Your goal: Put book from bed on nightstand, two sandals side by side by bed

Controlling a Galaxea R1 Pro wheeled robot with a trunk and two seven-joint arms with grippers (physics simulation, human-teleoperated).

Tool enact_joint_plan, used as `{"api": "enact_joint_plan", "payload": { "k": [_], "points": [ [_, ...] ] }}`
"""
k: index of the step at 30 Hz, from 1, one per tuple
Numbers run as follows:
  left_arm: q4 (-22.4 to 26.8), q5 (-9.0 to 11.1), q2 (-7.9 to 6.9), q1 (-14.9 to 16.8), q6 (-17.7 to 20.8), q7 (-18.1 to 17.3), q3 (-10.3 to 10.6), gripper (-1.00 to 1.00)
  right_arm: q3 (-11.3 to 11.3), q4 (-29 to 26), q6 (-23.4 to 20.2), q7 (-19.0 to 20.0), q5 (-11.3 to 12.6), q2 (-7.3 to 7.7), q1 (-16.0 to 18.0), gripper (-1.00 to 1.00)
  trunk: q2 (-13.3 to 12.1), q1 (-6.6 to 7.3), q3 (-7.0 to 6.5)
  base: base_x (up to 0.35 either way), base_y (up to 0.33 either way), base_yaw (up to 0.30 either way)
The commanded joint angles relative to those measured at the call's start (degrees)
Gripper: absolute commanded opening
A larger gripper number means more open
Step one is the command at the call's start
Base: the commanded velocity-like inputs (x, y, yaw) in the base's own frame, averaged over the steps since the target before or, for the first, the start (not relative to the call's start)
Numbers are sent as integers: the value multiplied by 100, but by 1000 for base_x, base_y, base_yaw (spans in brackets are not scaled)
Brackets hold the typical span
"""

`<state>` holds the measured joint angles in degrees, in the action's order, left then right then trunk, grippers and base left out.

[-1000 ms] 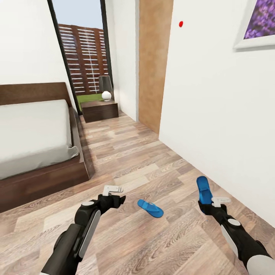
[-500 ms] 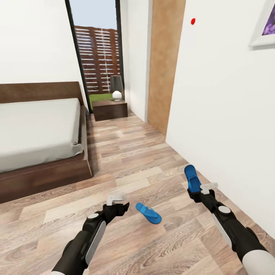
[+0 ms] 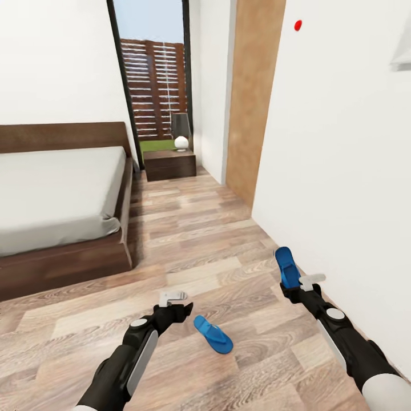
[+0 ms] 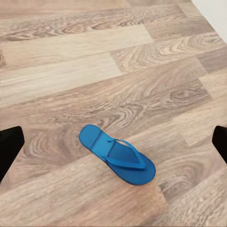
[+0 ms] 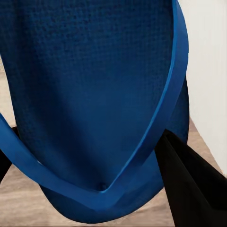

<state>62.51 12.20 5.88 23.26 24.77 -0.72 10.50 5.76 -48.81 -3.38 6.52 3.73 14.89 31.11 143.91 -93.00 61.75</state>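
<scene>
Bare floor (image 3: 188,240) corridor between bed (image 3: 63,228) and wall (image 3: 342,171).

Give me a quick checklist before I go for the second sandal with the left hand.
1. Right hand holding first sandal: ok, it stands up from the grip.
2. Left hand free: ok, open, nothing between its fingers.
3. Second sandal in sight: ok, flat on the floor, strap up, just beside the left hand.
4. Space beside the bed for the pair: ok, bare planks.
5. Book located: cannot tell.
</scene>
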Motion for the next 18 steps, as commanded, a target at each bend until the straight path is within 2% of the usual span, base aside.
{"api": "enact_joint_plan", "payload": {
  "k": [1,5,11,18],
  "points": [
    [6,20,3,3,35,-7,-5,100,13,-10,-31,-2,41,6,0,-100,2,-1,6,238,-262,273],
    [6,19,-5,3,34,-13,-5,100,13,-9,-35,-2,40,6,0,-100,2,-1,6,252,-222,213],
    [7,28,0,3,28,-19,-11,100,21,3,-125,2,33,11,0,-100,2,-1,6,200,-195,47],
    [7,28,3,3,28,-16,-7,100,21,-6,-129,-2,31,13,0,-100,2,-1,6,215,-246,259]
  ]
}}
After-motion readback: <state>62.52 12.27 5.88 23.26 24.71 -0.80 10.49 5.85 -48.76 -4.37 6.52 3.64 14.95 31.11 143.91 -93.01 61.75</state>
